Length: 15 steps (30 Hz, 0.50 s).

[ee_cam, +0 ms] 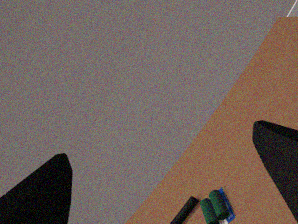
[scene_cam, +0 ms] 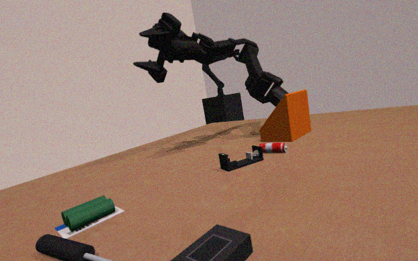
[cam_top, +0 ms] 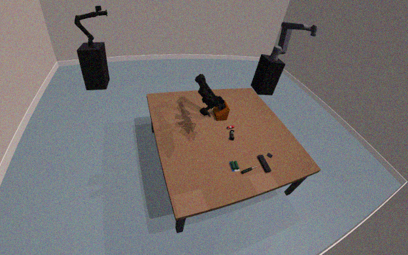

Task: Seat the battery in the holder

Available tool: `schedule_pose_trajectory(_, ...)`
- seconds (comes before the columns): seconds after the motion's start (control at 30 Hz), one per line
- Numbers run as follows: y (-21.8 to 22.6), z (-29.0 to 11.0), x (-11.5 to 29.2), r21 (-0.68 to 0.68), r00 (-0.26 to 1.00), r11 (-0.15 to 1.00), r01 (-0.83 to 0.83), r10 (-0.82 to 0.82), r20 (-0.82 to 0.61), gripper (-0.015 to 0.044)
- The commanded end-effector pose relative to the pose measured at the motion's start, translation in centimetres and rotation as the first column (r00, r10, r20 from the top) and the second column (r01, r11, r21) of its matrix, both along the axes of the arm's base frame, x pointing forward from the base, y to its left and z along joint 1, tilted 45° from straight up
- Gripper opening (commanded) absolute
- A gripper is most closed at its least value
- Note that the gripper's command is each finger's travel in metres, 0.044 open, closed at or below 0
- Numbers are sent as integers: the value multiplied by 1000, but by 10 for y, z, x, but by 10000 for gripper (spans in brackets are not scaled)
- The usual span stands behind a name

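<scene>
The end effector point(scene_cam: 151, 53) hangs high with fingers spread wide, holding nothing. Well below and apart from it, the battery point(scene_cam: 272, 147) lies on the desk point(scene_cam: 345, 201) just beside the holder point(scene_cam: 240, 160), near an orange wedge point(scene_cam: 289, 117). Green cylinders point(scene_cam: 88, 211) lie farther off.

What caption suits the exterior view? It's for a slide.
Open gripper raised above table; red-and-white battery lies beside empty holder.

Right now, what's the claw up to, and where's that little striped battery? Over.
Claw open, empty, raised above the table. Red-and-white battery lies on the table beside the black holder, not seated. Nothing between claw and battery.
</scene>
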<state>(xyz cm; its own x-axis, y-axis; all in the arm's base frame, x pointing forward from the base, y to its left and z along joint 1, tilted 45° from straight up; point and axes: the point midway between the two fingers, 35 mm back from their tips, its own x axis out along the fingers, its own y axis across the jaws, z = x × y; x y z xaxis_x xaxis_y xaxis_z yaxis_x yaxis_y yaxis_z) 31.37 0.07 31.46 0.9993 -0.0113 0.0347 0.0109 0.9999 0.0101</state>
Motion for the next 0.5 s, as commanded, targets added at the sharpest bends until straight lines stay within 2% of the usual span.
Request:
schedule_pose_trajectory(0.0, 1, -3, 2, -7, 1000, 1000, 0, 0, -14, 374)
schedule_pose_trajectory(0.07, 6, -31, 13, -64, 992, 998, -5, -3, -127, 321)
schedule_pose_trajectory(0.17, 21, -98, 27, -212, 926, 975, -67, -19, -378, 243)
schedule_pose_trajectory(0.33, 41, -195, 19, -417, 716, 859, -297, -88, -693, 243)
schedule_pose_trajectory(0.47, 49, -265, -12, -485, 472, 652, -583, -214, -855, 243)
